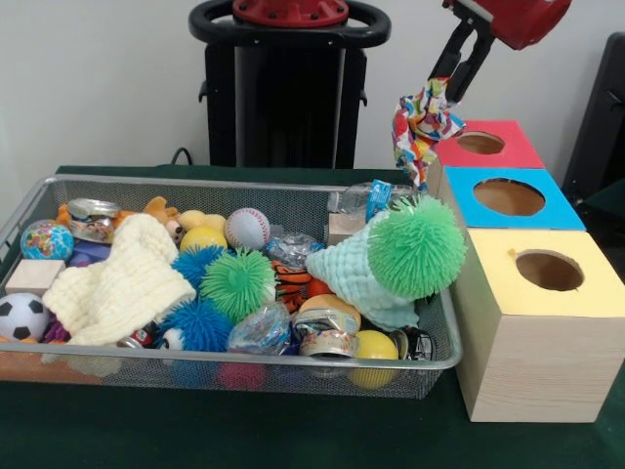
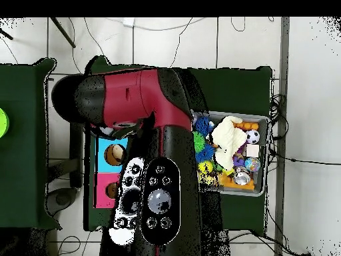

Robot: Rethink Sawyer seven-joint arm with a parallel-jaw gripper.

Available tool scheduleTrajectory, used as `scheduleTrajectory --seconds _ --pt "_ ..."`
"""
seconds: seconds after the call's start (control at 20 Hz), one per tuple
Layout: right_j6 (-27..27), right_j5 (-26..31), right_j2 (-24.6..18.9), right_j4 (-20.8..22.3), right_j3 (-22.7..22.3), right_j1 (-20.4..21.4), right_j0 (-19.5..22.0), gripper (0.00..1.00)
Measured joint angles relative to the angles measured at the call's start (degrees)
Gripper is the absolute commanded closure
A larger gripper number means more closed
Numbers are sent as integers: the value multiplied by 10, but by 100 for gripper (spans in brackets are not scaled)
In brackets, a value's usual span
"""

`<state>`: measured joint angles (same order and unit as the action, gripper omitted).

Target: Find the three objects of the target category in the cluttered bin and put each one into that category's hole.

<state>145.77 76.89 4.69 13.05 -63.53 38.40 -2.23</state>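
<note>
Up at the top right of the front view, the hand (image 1: 441, 93) is clamped on a multicoloured patterned cloth (image 1: 422, 125), which hangs from the black fingers (image 1: 469, 61) in the air. The cloth dangles just above the gap between the wire basket (image 1: 244, 366) and the red box (image 1: 488, 145), close to the red box's round hole (image 1: 480, 143) but not inside it.

Three boxes stand in a row beside the basket on the green table (image 1: 195, 430): the red one farthest back, a blue box (image 1: 513, 200) in the middle and a yellow box (image 1: 547, 322) nearest the camera, each with a round hole in its top.

The basket is crowded. A large green spiky ball (image 1: 418, 248) hangs from the held cloth, in front of a pale mint knitted piece (image 1: 356, 278) at the basket's right end. A cream knitted cloth (image 1: 117, 283) lies at the left, with a smaller green spiky ball (image 1: 237, 283) and blue spiky balls (image 1: 198, 324) beside it. A baseball (image 1: 247, 228), a small globe ball (image 1: 46, 239), a soccer ball (image 1: 21, 316) and a yellow ball (image 1: 375, 345) are also among the clutter.

From overhead, the red and black arm (image 2: 153, 167) covers most of the boxes; the basket (image 2: 260, 120) shows to its right.
</note>
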Motion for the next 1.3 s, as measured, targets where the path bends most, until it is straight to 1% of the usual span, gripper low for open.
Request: scheduleTrajectory --seconds 0.25,0.45,0.5,0.75,0.9,1.15,1.3 --pt "0 0 6 0 0 0 -4 100" --pt "0 -13 11 0 -9 3 -3 100" --pt "0 -20 12 0 -14 4 -3 100" --pt "0 -89 14 0 -55 18 5 100" --pt "0 -115 14 1 -76 26 13 100" --pt "0 -125 14 1 -100 39 30 100" --pt "0 -125 14 1 -107 45 36 100"
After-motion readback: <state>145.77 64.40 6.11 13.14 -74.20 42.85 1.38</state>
